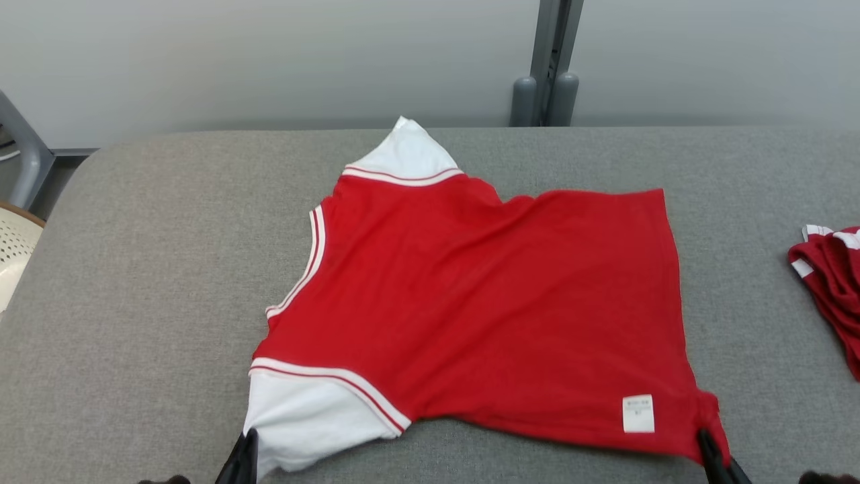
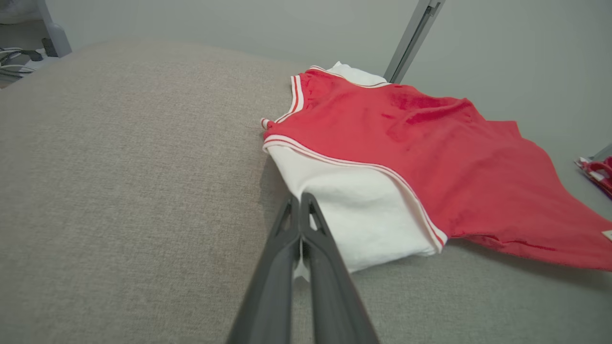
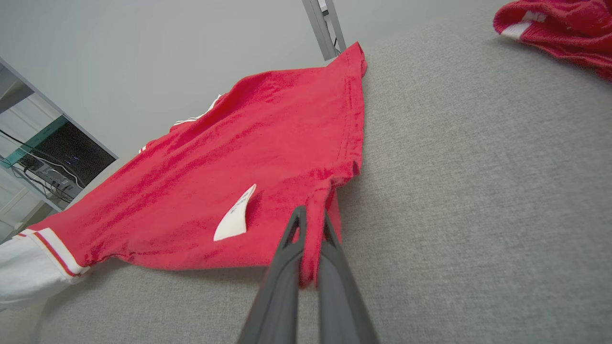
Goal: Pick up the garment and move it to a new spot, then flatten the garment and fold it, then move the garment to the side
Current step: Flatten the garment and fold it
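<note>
Two grippers pinch the near edge of one red garment (image 1: pixel 484 302) spread on a grey padded table (image 1: pixel 134 302).

Far to the left of the left gripper (image 2: pixel 300 197), a pale perforated basket (image 1: pixel 13 249) shows at the table's edge.

Left gripper: the two dark fingers are pressed together on the outer edge of the white near sleeve (image 2: pixel 363 215), with a sliver of white cloth between them. The sleeve extends ahead and to the right of the fingertips, bordered by a red-and-white stripe. Farther ahead lie the striped neckline (image 1: pixel 306 269) and the white far sleeve (image 1: pixel 406 158), which points toward the wall.

Between the grippers the red body lies mostly flat with shallow creases, and its near edge casts a shadow on the table. A grey post (image 1: pixel 551 60) stands at the wall beyond. A white label (image 1: pixel 637 413) sits on the cloth just left of the right gripper (image 3: pixel 313 212).

Right gripper: the fingers are closed on the near hem corner, a gathered fold of red cloth running down between them. The hem runs straight ahead from this corner.

Well to the right of the right gripper, apart from the held cloth, a second garment (image 1: pixel 830 282), also red and white, lies crumpled on the table.
</note>
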`<state>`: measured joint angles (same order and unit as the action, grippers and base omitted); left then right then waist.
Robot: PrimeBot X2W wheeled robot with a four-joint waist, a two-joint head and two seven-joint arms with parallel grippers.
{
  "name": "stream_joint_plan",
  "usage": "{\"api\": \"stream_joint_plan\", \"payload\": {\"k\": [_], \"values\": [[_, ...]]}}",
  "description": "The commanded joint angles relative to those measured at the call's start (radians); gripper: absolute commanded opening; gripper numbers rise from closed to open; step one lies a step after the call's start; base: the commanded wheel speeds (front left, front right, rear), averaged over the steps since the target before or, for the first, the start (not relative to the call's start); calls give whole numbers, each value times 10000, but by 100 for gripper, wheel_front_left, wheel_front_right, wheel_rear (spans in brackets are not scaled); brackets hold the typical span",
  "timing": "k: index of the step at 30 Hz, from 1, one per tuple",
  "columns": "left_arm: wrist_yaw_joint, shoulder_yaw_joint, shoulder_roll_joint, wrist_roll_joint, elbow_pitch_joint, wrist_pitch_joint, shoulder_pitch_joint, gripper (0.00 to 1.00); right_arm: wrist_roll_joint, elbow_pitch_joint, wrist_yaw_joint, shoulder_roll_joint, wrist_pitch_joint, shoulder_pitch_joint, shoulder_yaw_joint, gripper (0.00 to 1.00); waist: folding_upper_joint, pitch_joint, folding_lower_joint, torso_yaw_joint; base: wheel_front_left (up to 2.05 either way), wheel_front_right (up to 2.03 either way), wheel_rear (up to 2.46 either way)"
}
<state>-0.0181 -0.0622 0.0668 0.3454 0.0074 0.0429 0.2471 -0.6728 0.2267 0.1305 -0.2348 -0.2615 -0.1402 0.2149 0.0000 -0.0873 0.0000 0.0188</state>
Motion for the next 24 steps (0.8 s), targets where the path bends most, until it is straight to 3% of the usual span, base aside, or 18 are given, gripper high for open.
{"api": "stream_joint_plan", "payload": {"k": [1,8,13,24], "values": [[192,-1,29,68,-509,-264,429,0,150,-107,5,-72,-50,-468,-70,0,0,308,0,150,0,0,0],[660,-176,83,41,-2450,-1406,1802,0,493,-680,5,-60,121,-1692,-526,0,0,646,0,220,0,0,0],[743,-226,158,299,-3167,-2093,2074,0,600,-893,5,91,410,-1898,-820,0,0,727,0,180,0,0,0],[-61,-230,626,1260,-2685,-3107,-401,0,191,-797,5,142,1719,66,-977,0,0,-440,0,-215,0,0,0]]}}
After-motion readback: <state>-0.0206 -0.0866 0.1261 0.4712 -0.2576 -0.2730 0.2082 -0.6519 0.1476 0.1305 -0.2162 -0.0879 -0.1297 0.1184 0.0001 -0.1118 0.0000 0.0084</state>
